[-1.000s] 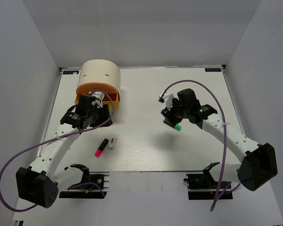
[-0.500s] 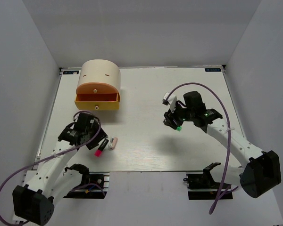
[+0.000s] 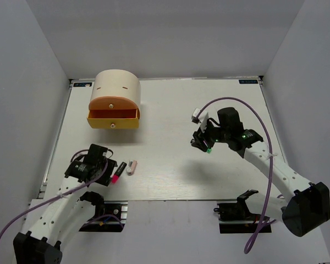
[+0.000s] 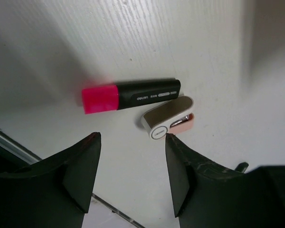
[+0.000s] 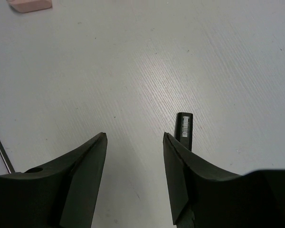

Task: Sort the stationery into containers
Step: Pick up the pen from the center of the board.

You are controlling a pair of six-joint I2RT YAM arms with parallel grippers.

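Note:
A pink-capped black highlighter (image 3: 117, 172) and a stubby white-pink piece (image 3: 132, 167) lie side by side on the table near the front left. My left gripper (image 3: 105, 166) is open and empty just left of them. In the left wrist view the highlighter (image 4: 130, 96) and the piece (image 4: 167, 119) lie just beyond my open left gripper (image 4: 133, 137). My right gripper (image 3: 202, 144) is open at mid-right, high over a green-capped highlighter (image 3: 208, 149). In the right wrist view its black body (image 5: 185, 128) lies outside the right finger, not between the open jaws of the right gripper (image 5: 134, 136).
The cream cylindrical box (image 3: 118, 82) stands at the back left, its orange drawer (image 3: 114, 104) shut and its yellow drawer (image 3: 113, 122) pulled out toward me. A pinkish thing (image 5: 29, 4) shows at the right wrist view's top left corner.
My left arm has drawn back from the drawers toward the near edge and now sits beside the pink highlighter. My right gripper has shifted slightly right; the green highlighter has stayed put.

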